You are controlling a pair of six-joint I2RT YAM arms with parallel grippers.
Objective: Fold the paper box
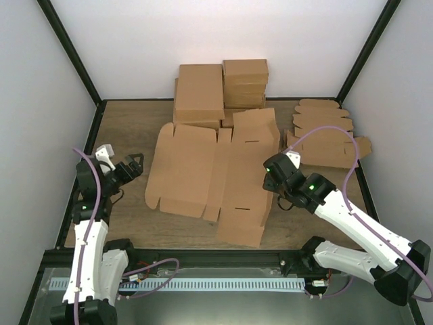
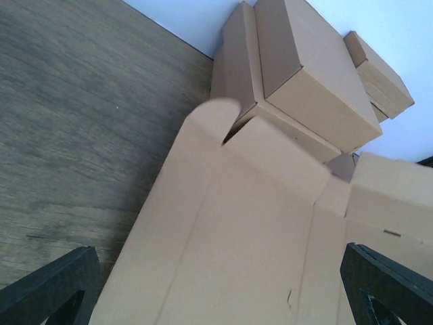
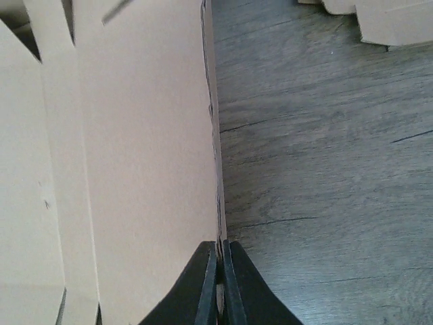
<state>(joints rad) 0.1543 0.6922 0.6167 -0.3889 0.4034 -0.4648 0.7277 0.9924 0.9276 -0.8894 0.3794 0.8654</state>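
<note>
The paper box [image 1: 210, 172] is a large flat brown cardboard blank with creased panels, lying in the middle of the table. My right gripper [image 1: 270, 177] is shut on its right edge; in the right wrist view the black fingers [image 3: 210, 284] pinch the thin edge of the paper box [image 3: 135, 169], which stands raised off the wood. My left gripper [image 1: 133, 164] hovers open just left of the blank. In the left wrist view its fingertips [image 2: 61, 284] stand wide apart over the paper box [image 2: 243, 230], touching nothing.
Folded brown boxes [image 1: 220, 91] are stacked at the back wall. A pile of smaller blanks with rounded tabs [image 1: 325, 132] lies at the back right. Bare wood table [image 1: 125, 125] shows left of the blank and along the front edge.
</note>
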